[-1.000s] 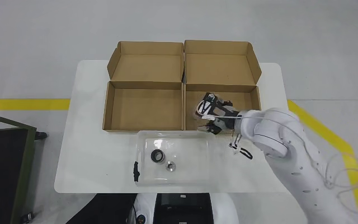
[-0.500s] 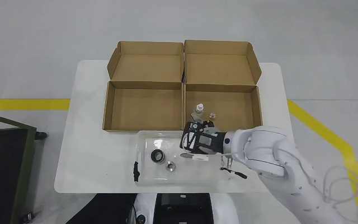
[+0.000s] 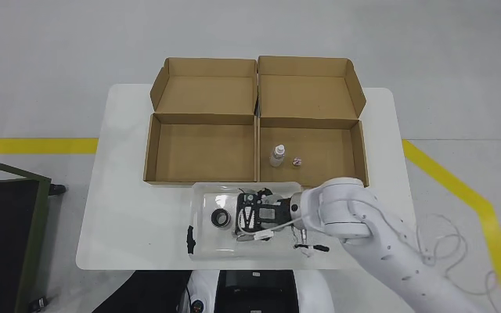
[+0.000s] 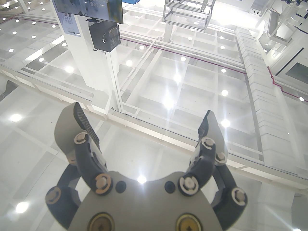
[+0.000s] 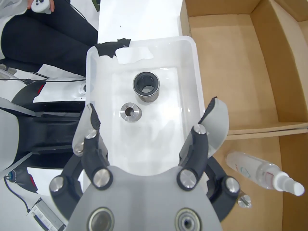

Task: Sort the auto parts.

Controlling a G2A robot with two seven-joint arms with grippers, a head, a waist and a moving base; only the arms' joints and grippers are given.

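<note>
Clear plastic bin (image 5: 195,56) lies under my right gripper (image 5: 153,108), its fingers spread wide and holding nothing. My right wrist view gives me a black cylindrical bearing (image 5: 146,86) and a steel collar (image 5: 131,112) just beside it on the bin floor. The top view adds the spray bottle (image 3: 278,155) lying in the right cardboard box (image 3: 337,156). My left gripper (image 4: 143,112) is spread too, facing the ceiling.

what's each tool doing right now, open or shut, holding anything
Left tool: open, holding nothing.
Right tool: open, holding nothing, over the clear bin.
</note>
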